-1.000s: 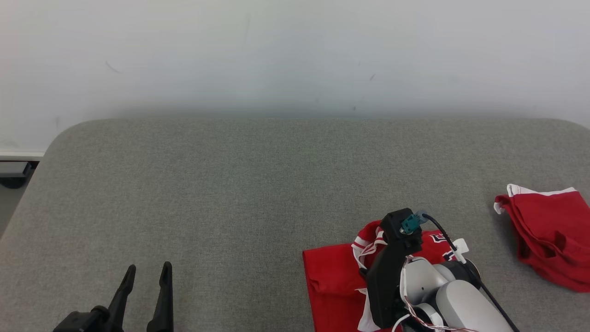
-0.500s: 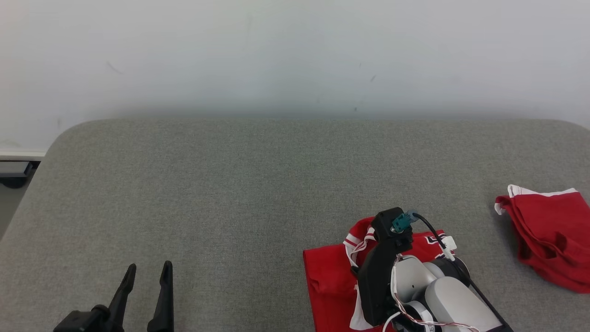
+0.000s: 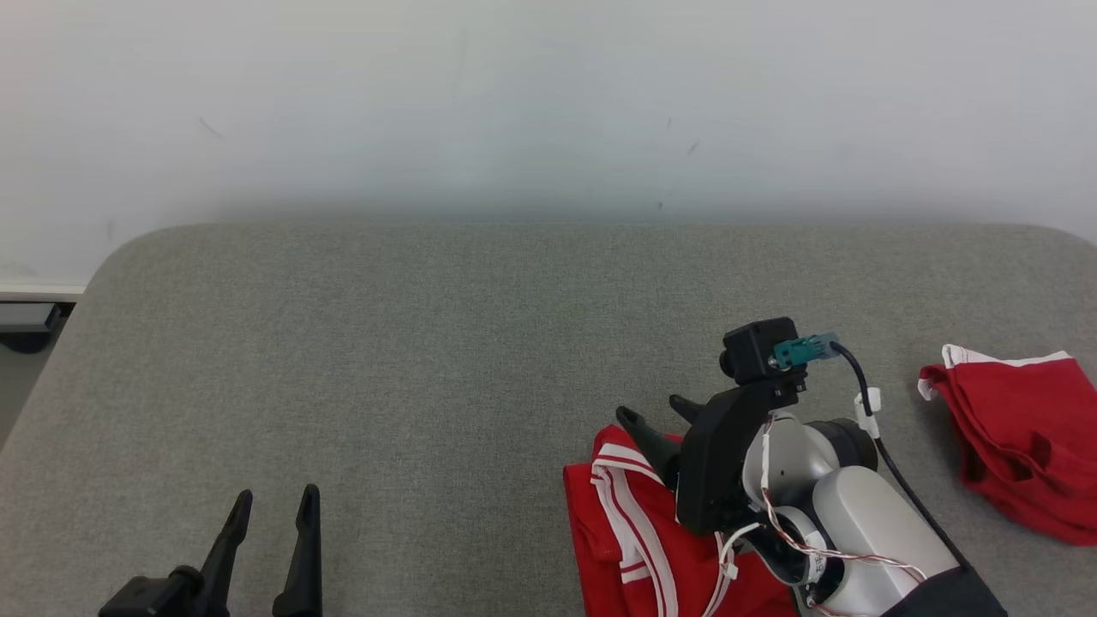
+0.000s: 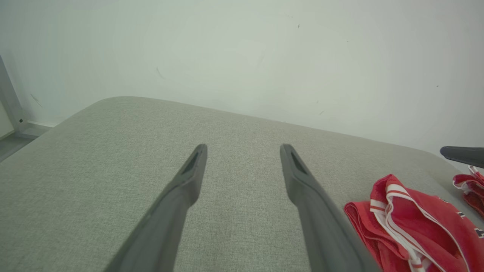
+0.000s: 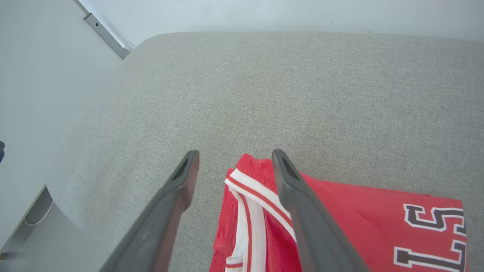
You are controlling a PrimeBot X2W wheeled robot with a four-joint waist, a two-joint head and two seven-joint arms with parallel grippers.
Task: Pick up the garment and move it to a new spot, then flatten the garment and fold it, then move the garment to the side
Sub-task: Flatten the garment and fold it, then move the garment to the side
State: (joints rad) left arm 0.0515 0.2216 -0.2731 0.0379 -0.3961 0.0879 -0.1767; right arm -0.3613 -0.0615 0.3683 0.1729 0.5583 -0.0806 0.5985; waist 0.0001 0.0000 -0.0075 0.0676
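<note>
Where the garment (image 5: 359,211) lies, the right gripper (image 5: 234,153) hovers wide open, empty.

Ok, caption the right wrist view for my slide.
Open right hand over the red jersey on a grey fabric surface.

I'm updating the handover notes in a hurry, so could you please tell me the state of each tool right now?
Left tool: open, empty.
Right tool: open, holding nothing, poised over the red jersey.

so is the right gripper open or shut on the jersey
Open. In the right wrist view the right gripper has its fingers wide apart, and the red jersey lies loose below, not pinched.
</note>
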